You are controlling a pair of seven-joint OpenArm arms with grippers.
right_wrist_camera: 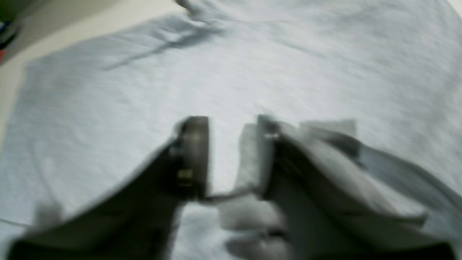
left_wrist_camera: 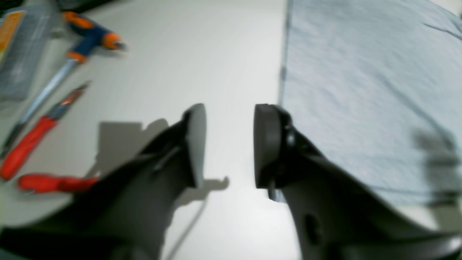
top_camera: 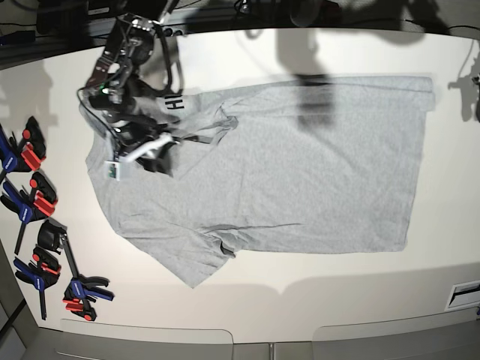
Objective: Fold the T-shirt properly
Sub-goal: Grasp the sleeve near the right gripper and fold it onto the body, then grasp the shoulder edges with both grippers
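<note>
While the T-shirt (top_camera: 285,165) lies flat on the worktop (top_camera: 315,292), left claw (left_wrist_camera: 229,144) hangs part-open and empty, right claw (right_wrist_camera: 231,155) narrow over cloth, grip unclear

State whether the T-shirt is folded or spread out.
Mostly spread: the T-shirt lies flat on the table, with one sleeve folded inward.

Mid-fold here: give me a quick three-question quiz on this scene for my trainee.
1. True or false: the left tool grips the T-shirt.
2. In the base view, the clamps lie: A) along the left edge, B) along the right edge, C) on the shirt.
3. Fill in: the lettering showing near the right tool is ___.
Key: 1 false, it is open over bare table; 2 A; 3 black.
</note>
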